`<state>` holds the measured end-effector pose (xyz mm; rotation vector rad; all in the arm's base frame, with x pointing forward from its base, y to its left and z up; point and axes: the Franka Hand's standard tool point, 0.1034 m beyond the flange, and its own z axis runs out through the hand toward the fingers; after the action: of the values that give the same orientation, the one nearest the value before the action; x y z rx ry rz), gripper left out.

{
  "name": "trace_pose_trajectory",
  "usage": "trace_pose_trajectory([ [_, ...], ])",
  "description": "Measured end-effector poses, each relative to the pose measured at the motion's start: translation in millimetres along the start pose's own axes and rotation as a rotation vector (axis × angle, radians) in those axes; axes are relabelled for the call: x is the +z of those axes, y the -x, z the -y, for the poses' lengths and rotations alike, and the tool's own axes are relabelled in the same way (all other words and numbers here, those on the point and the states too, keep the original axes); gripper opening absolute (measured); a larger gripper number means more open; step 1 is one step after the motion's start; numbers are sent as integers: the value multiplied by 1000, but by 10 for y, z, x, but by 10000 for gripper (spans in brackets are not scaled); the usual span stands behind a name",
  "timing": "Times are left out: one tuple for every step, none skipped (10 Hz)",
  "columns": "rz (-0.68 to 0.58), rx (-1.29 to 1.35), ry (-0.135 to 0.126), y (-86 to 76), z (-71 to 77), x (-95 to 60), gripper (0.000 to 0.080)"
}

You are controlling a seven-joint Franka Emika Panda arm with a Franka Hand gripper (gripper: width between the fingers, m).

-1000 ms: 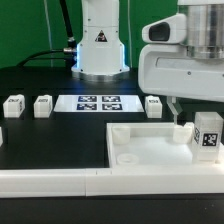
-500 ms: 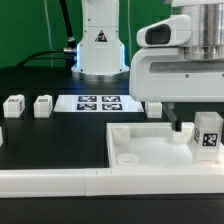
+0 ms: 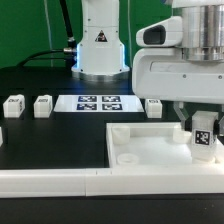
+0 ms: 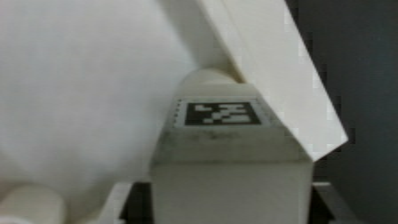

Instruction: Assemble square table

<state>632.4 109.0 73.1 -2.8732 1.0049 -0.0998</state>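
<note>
Item one, your two-finger gripper (image 3: 203, 128) (image 4: 222, 208): its jaws are drawn in on a small white plastic leg block (image 3: 204, 140) (image 4: 222, 150) that has a black-and-white tag on its face. One dark finger (image 4: 121, 205) lies against each flank. The wrist view shows you no gap between finger and block, so enter it as gripped. The block stands upright. You cannot tell whether its foot rests on the surface below or hangs just clear.

Item two, below it: the large white plastic square slab (image 3: 145, 148) with raised rims. It has one round socket (image 3: 128, 157) near its front corner and another (image 3: 118, 130) near its rear corner, both toward the exterior view's left. The gripped block sits over the slab's part toward the exterior view's right, close to the front rim.

Item three: the bulky white wrist housing (image 3: 180, 70) directly above, which leaves the top of the block in view.

Item four: three more small white tagged leg blocks on the black table (image 3: 50, 140). Two (image 3: 13, 105) (image 3: 43, 104) are toward the exterior view's left. One (image 3: 153, 105) is just behind the slab's far rim.

Item five: the marker board (image 3: 98, 102), lying flat between those blocks.

Item six: the long white L-shaped border wall (image 3: 55, 182), running along the front edge with the slab set against it.

Item seven: the white robot base (image 3: 100, 45), behind the marker board.
</note>
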Motion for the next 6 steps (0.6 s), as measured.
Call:
trace_pose_trajectory([
  [19, 124, 1, -14, -13, -6, 288],
  [36, 271, 1, -15, -24, -10, 288],
  [55, 442, -5, -16, -43, -6, 288],
  [87, 662, -17, 1, -53, 6, 289],
  [114, 826, -28, 16, -51, 22, 289],
  [128, 951, -28, 27, -44, 30, 290],
])
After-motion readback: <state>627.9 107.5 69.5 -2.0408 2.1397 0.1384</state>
